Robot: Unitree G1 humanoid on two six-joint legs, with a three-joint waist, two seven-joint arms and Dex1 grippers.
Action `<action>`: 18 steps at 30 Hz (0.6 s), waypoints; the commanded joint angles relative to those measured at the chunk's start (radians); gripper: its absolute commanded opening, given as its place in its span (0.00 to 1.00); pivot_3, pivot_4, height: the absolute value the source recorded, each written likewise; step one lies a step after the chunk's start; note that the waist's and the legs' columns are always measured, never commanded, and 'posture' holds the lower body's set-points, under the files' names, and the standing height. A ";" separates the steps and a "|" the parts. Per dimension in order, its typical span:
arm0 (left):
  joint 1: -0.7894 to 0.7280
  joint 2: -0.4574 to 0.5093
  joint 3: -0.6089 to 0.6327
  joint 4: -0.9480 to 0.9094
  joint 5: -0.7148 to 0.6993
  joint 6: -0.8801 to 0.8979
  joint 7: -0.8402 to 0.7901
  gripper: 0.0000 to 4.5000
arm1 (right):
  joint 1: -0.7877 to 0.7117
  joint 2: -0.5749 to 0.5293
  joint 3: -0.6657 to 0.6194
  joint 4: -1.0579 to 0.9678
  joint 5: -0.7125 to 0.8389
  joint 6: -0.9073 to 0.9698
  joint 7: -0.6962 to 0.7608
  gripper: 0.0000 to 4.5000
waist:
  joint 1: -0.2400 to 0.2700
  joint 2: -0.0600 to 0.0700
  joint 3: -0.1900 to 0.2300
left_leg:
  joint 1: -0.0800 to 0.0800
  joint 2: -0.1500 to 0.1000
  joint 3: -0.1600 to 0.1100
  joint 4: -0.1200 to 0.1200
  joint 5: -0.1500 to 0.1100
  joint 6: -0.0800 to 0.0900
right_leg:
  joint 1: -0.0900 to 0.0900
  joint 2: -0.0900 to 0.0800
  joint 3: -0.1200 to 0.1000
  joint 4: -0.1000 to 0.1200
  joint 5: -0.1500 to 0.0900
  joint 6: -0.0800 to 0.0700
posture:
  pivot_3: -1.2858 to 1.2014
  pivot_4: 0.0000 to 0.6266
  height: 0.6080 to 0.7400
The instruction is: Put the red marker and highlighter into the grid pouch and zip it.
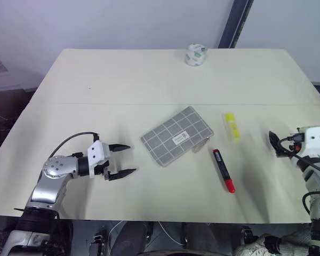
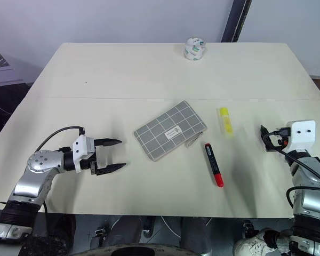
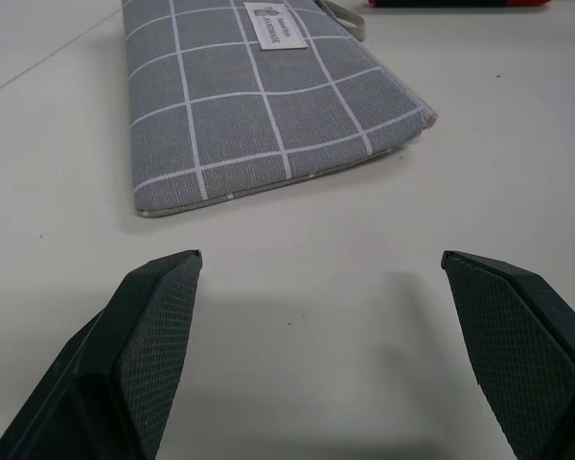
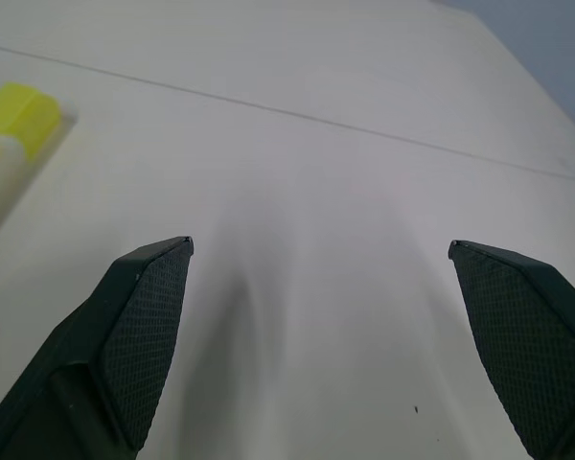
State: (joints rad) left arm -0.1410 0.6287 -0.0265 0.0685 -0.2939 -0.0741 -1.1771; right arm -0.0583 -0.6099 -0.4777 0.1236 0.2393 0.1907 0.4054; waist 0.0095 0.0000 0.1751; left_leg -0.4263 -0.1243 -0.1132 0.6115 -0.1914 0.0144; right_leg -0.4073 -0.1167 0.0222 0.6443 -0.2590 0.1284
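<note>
the grid pouch is seen lying flat near the middle of the table, turned at a slant, with its small white label facing up and a short pull tab showing at the edge nearest the red marker. the marker is laid just beside that edge, apart from the pouch, and the highlighter is laid a little farther back, near the marker but not touching it. one pouch, one marker and one highlighter are counted, and a single roll of tape is seen at the far edge. the left gripper is held low over the table beside the pouch with its fingers spread wide and nothing between them; the right gripper is held out near the highlighter's side, likewise spread and empty. the pouch is judged to be light, soft and floppy, so it is likely to slide or buckle when a pen is pushed in; it is best pinned or pinched at a corner of the zipper edge while the mouth is worked. whether the zipper is already undone cannot be told. the two pens are judged light, stiff and smooth, apt to roll, and are best taken across the barrel near the middle.
</note>
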 commanded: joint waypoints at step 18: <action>0.029 0.004 0.014 -0.033 -0.014 -0.072 -0.010 0.94 | -0.052 -0.030 -0.001 0.047 -0.013 -0.053 0.018 0.99 | 0.001 0.000 0.000 | 0.000 0.000 0.000 -0.001 0.000 0.000 | 0.000 0.000 0.000 -0.001 0.000 0.000 | 0.52 0.24 1.00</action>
State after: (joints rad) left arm -0.1116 0.6287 -0.0256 0.0555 -0.2879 -0.1230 -1.1803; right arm -0.0987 -0.6169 -0.4737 0.1821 0.2238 0.1626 0.4215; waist 0.0102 0.0004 0.1754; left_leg -0.4264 -0.1243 -0.1132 0.6108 -0.1914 0.0144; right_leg -0.4072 -0.1168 0.0221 0.6430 -0.2591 0.1284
